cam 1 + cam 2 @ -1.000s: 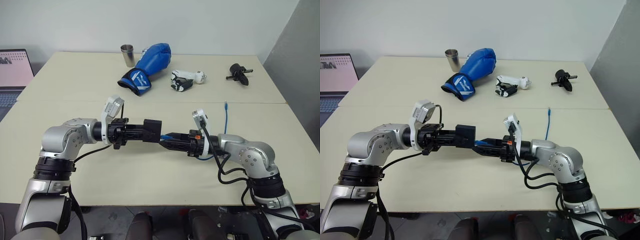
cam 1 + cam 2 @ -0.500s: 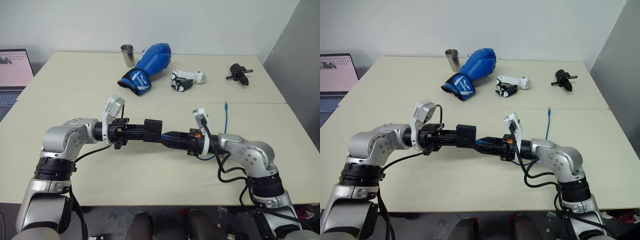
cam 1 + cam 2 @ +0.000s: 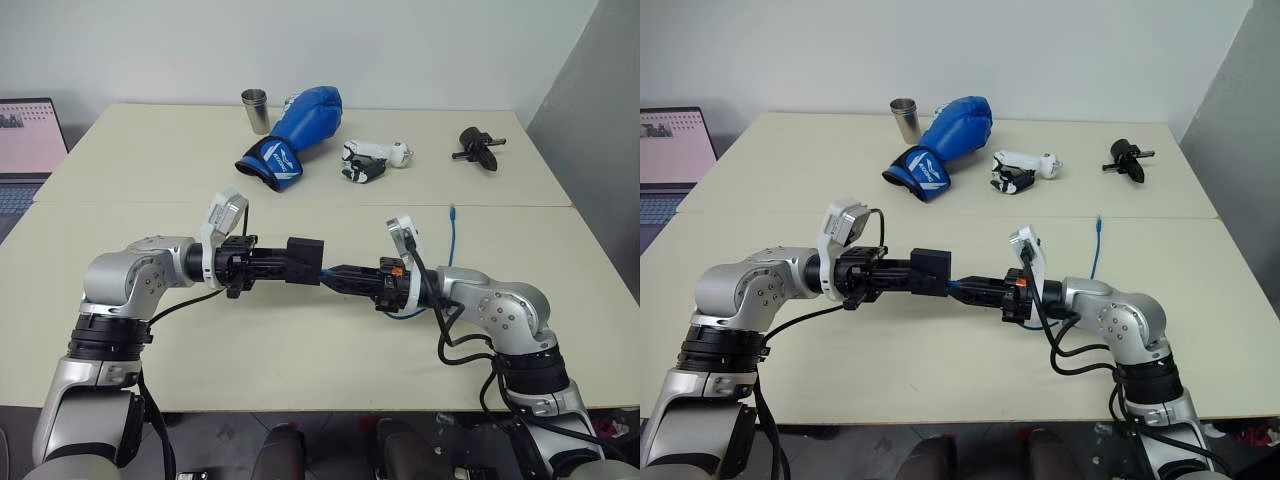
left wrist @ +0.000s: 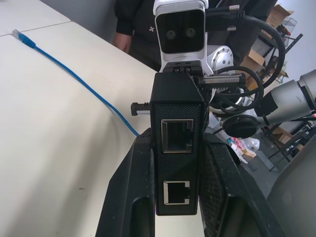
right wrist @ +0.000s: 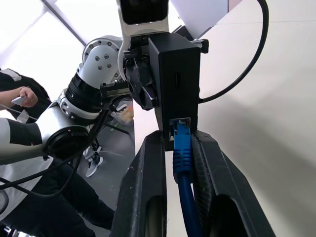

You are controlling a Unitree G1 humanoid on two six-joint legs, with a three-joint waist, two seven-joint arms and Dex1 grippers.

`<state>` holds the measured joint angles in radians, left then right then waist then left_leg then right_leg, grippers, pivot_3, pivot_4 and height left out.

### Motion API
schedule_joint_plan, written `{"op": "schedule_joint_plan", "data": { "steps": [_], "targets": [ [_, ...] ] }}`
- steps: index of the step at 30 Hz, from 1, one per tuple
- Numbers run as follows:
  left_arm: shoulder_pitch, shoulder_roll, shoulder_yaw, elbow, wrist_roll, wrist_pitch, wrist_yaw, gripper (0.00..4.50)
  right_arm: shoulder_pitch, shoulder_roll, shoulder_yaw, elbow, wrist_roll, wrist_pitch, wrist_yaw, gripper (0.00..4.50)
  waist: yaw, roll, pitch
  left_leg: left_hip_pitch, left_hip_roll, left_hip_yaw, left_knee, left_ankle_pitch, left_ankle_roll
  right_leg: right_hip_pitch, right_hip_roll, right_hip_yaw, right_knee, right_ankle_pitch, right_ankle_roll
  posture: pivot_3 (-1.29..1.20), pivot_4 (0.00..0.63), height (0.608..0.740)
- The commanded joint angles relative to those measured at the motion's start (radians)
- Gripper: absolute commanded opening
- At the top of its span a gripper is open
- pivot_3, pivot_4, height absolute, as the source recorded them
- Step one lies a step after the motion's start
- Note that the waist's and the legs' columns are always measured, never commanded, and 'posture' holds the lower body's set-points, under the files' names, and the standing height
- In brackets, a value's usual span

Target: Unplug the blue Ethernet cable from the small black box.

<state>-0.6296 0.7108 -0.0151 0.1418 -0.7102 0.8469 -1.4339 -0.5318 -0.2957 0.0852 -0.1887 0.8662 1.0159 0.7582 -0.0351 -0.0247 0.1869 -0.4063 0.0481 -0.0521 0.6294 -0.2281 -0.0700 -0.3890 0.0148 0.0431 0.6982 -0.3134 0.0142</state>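
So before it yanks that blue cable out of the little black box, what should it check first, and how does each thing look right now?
1. Left tool shut on the box: ok, its fingers clamp both sides.
2. Plug seated in the box's port: ok, not yet out.
3. Right tool around the plug end of the cable: ok, a finger on each side.
4. Right grip tight enough to pull: cannot tell.
5. Slack in the cable: ok, its far end lies loose on the table.
6. Box's other two ports unplugged: ok.
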Motion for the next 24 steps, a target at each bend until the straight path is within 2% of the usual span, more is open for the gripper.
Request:
{"op": "schedule_joint_plan", "data": {
  "steps": [1,12,14,19,24],
  "targets": [
    [-0.012,0.006,0.016,-0.011,-0.007,0.001,-0.001,0.78,-0.016,-0.001,-0.024,-0.018,0.033,0.012,0.008,0.36,0.0,0.0,0.0,0.0,0.0,0.0,0.0,0.0,0.0,0.0,0.0,0.0,0.0,0.0,0.0,0.0,0.15,0.74],
    [-0.007,0.003,0.016,-0.018,-0.012,0.007,0.001,0.78,-0.015,0.016,-0.027,-0.042,0.042,0.019,-0.014,0.32,0.0,0.0,0.0,0.0,0.0,0.0,0.0,0.0,0.0,0.0,0.0,0.0,0.0,0.0,0.0,0.0,0.15,0.74],
    [-0.007,0.002,0.017,-0.019,-0.013,0.009,0.001,0.78,-0.016,0.017,-0.02,-0.047,0.029,0.011,-0.017,1.03,0.0,0.0,0.0,0.0,0.0,0.0,0.0,0.0,0.0,0.0,0.0,0.0,0.0,0.0,0.0,0.0,0.15,0.74],
    [-0.011,0.0,0.016,-0.017,-0.016,0.011,0.004,0.78,-0.01,-0.001,0.002,-0.071,0.019,0.01,-0.01,2.25,0.0,0.0,0.0,0.0,0.0,0.0,0.0,0.0,0.0,0.0,0.0,0.0,0.0,0.0,0.0,0.0,0.15,0.74],
    [-0.011,0.0,0.016,-0.018,-0.017,0.012,0.005,0.78,0.003,-0.003,-0.009,-0.08,0.03,0.018,-0.021,2.3,0.0,0.0,0.0,0.0,0.0,0.0,0.0,0.0,0.0,0.0,0.0,0.0,0.0,0.0,0.0,0.0,0.15,0.74]
  ]
}}
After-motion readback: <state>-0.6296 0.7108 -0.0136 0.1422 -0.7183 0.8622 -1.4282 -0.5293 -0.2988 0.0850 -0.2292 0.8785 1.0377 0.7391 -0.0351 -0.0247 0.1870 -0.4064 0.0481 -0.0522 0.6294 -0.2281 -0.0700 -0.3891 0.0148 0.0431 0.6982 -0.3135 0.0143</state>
